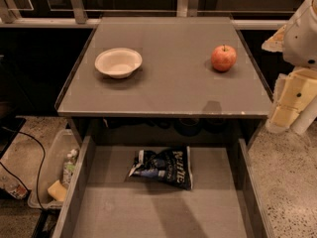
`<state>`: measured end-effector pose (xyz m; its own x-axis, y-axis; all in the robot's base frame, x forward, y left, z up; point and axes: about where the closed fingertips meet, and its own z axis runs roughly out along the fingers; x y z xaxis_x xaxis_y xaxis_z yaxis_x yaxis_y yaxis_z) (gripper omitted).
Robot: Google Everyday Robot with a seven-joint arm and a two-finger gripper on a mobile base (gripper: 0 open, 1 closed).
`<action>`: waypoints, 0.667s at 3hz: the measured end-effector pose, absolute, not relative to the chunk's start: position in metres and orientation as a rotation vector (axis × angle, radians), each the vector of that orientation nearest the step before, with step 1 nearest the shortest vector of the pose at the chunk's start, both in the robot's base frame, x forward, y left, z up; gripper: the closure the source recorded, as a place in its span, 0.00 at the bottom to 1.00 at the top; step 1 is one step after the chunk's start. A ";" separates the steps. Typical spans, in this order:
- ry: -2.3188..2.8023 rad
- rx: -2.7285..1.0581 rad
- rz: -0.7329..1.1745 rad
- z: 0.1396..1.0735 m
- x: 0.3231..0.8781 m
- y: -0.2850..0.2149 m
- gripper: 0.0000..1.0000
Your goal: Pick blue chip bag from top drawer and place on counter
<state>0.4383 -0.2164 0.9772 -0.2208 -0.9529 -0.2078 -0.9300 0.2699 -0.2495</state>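
1 blue chip bag (162,167) in top drawer (124,207), text illegible; pincer (292,100) right of counter (173,83), state unclear

Open grey drawer with a dark snack bag under a grey cabinet top, robot arm at the right edge.

The crinkled navy foil chip bag with white lettering (163,167) lies flat on the floor of the wide shallow grey top drawer (106,207), near its back, in the lower centre of the frame. Above it, the flat matte grey counter (173,88) carries a shallow white bowl (118,62) at left and a red apple (224,58) at right, well apart. The white-and-cream gripper (290,105) hangs at the right edge, beside the counter's right front corner, touching nothing. A clear plastic bin (49,170) sits on the speckled floor (292,182) at lower left.
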 end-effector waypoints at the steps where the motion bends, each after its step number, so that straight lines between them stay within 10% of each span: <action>1: 2.222 -1.721 -0.095 0.975 0.437 -0.214 0.00; 2: 2.204 -1.713 -0.022 0.949 0.430 -0.203 0.00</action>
